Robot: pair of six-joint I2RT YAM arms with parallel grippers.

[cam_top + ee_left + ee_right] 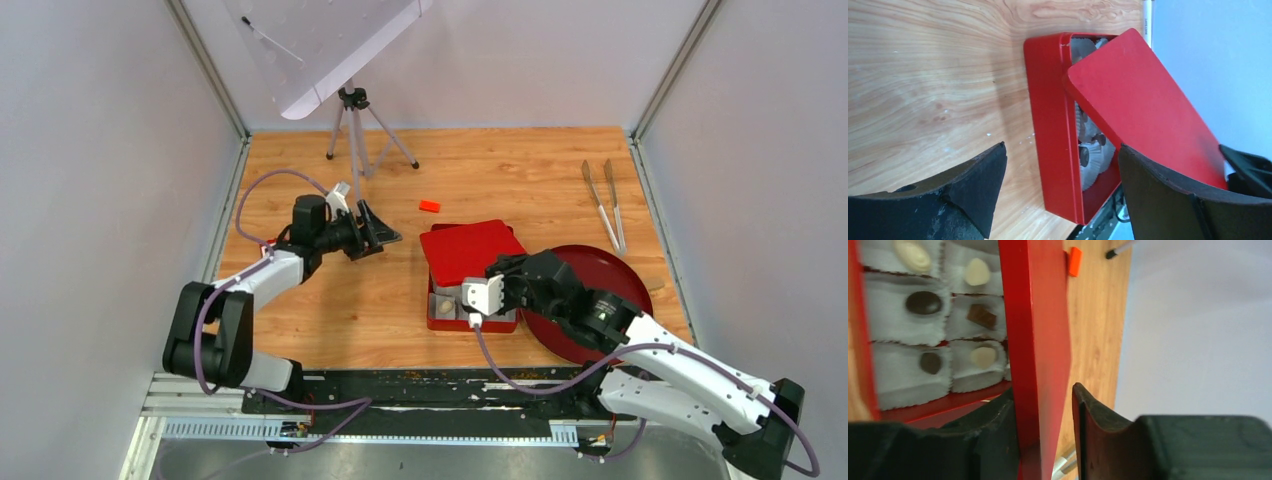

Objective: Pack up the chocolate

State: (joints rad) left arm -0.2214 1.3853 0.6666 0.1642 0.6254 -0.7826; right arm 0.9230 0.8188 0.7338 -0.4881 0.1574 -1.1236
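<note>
A red box (440, 322) sits mid-table, lined with white paper cups. Cream and dark brown chocolate pieces lie in the cups, among them a cream one (977, 271), a dark oval (923, 302) and a brown square (981, 316). The red lid (472, 250) lies skewed and tilted over the box's far part (1143, 100). My right gripper (1044, 390) is opening around the lid's near edge (1033, 315); it sits at the box's right side (497, 268). My left gripper (375, 235) is open and empty, left of the box (1050, 125), jaws wide (1062, 146).
A small orange-red block (429, 206) lies beyond the box. A dark red plate (600, 280) lies under my right arm. Metal tongs (605, 205) lie at the far right. A tripod (352, 130) stands at the back left.
</note>
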